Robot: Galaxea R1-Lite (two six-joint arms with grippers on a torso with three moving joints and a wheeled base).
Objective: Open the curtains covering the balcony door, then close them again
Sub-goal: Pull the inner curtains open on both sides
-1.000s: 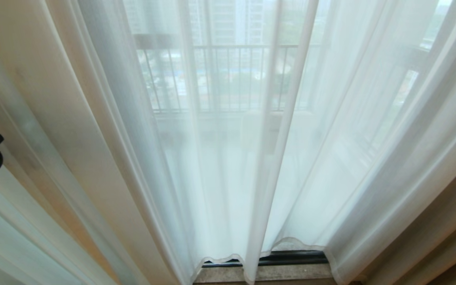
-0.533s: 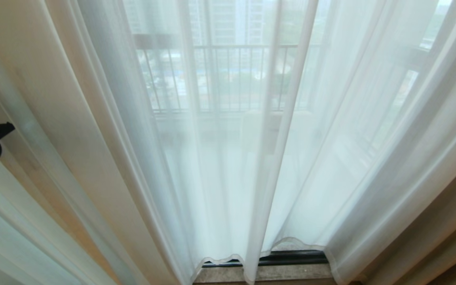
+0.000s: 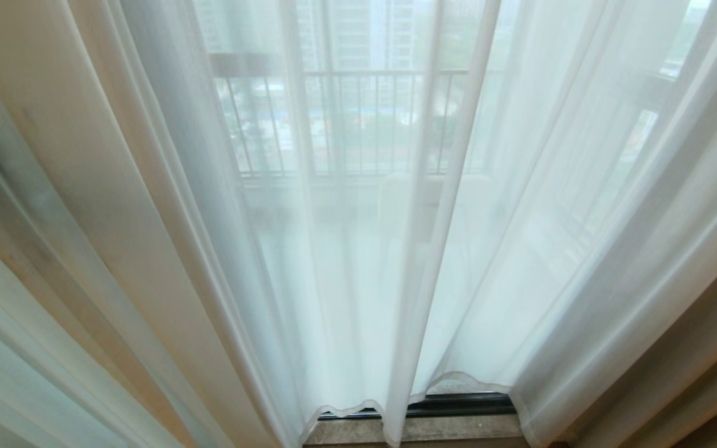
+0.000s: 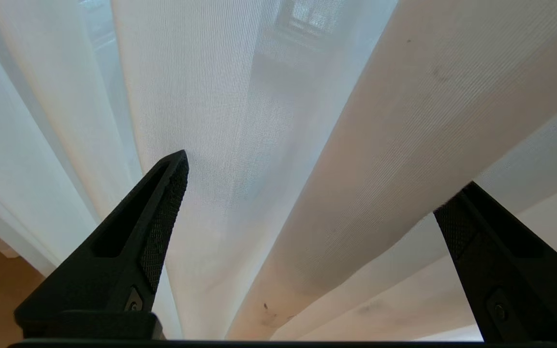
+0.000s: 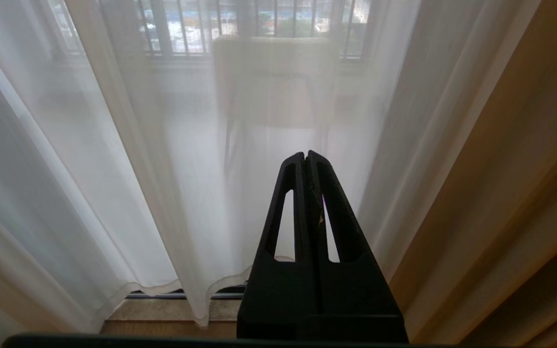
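1. The left claw (image 4: 310, 191) sits at the far left edge of the head view, where only a black tip and a loop of cable show. Its wrist view has the two fingers (image 4: 162, 217) spread wide apart, holding nothing, with cream folds of the curtains (image 3: 358, 261) lying in the gap just ahead of them. Whether the fabric touches the pads cannot be told.
2. The right claw (image 5: 306, 155) has its fingers pressed together on nothing. It hangs low and points at the lower part of the sheers, close to the taupe drape (image 5: 515, 203) on the right and apart from the cloth.
3. The curtains hang drawn across the balcony door (image 3: 452, 406), covering the whole opening. Two panels overlap near the middle, their hemmed bottom edges ending just above the dark door track (image 3: 458, 404) and a stone sill (image 3: 458, 429).
4. Open room is narrow: fabric fills the left side, and the heavier drape closes off the right edge.
5. The sheers are white and see-through in the middle, cream where they bunch at the left, falling in soft vertical folds. A few small dark marks show on one cream fold in the left wrist view.
6. Through the cloth a barred railing (image 3: 346, 118), tall buildings and a pale chair (image 5: 276, 82) on the balcony show dimly.
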